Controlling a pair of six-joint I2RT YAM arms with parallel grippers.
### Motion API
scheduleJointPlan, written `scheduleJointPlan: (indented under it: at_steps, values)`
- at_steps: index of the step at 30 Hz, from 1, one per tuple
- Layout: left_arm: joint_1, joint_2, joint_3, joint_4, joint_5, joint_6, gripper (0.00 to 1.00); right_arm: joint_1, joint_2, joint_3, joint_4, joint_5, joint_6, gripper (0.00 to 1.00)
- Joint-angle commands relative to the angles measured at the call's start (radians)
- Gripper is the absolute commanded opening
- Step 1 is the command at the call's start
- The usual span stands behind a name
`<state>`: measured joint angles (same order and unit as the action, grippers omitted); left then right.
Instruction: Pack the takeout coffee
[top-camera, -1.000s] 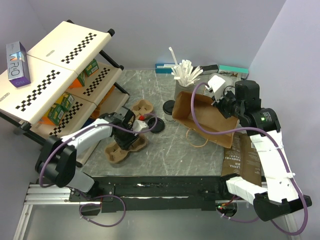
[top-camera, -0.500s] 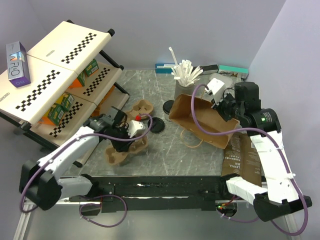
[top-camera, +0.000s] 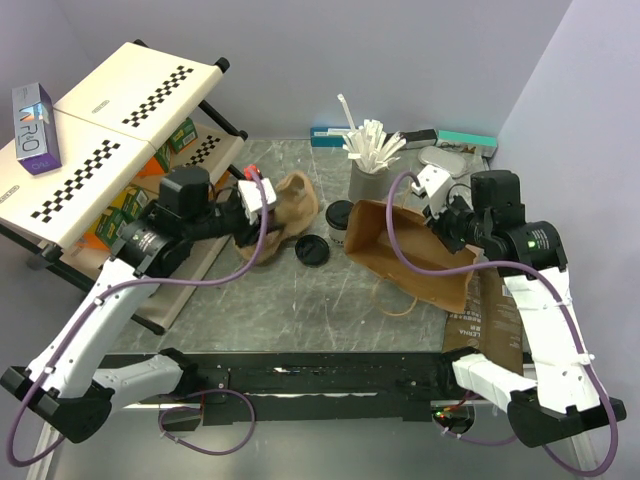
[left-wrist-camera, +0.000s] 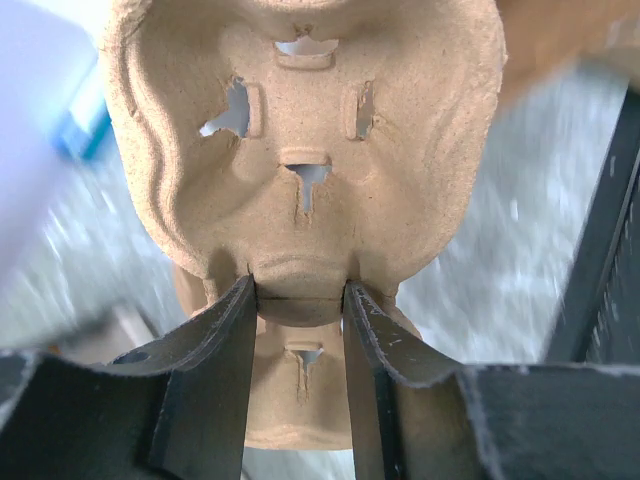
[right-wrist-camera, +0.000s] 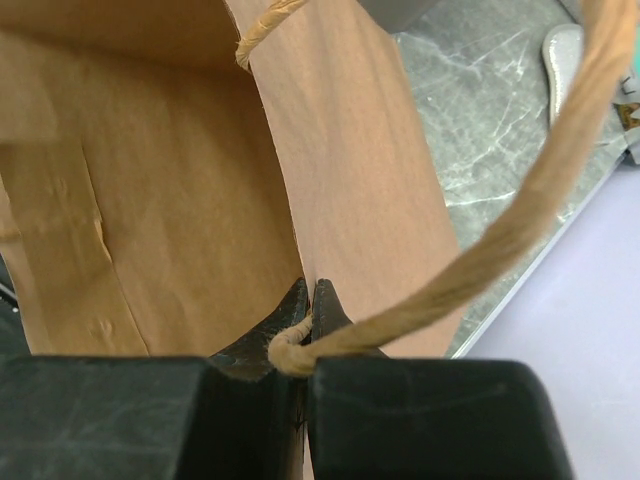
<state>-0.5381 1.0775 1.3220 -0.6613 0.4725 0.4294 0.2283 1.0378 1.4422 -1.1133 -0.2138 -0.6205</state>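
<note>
Your left gripper pinched the moulded, fibrous pulp carrier by a ridge. Your right gripper clamped the smooth kraft bag wall. The tapered white cup stood at the bag's 9 o'clock, black lid at its 7; contents seemingly dark, unclear.

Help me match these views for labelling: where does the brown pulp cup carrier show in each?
Top external: carrier left of centre, held in the left claw.
Left wrist: carrier fills the middle, pinched at its lower rim.
Right wrist: not in it; mostly the paper bag.
Shared landmark: the grey marble tabletop, in all three.
</note>
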Motion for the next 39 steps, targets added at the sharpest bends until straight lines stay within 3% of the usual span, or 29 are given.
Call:
scheduleJointPlan:
  at_steps: [1,6,15,33,39]
  values:
    - [-0.034,0.024,0.075,0.326,0.150,-0.081,0.01,-0.004,-0.021,0.046,-0.013,-0.018,0.028,0.00]
    - [-0.189,0.056,0.083,0.500,0.161,-0.061,0.01,-0.006,0.014,0.122,-0.025,-0.067,0.061,0.00]
    - [-0.316,0.130,0.088,0.707,0.189,-0.035,0.01,-0.004,0.034,0.147,-0.020,-0.099,0.096,0.00]
    - [-0.355,0.180,0.125,0.810,0.201,0.124,0.01,-0.006,-0.015,0.089,0.003,-0.038,0.041,0.00]
    - [-0.390,0.219,0.011,1.002,0.186,0.112,0.01,-0.004,-0.009,0.081,0.021,-0.045,0.041,0.00]
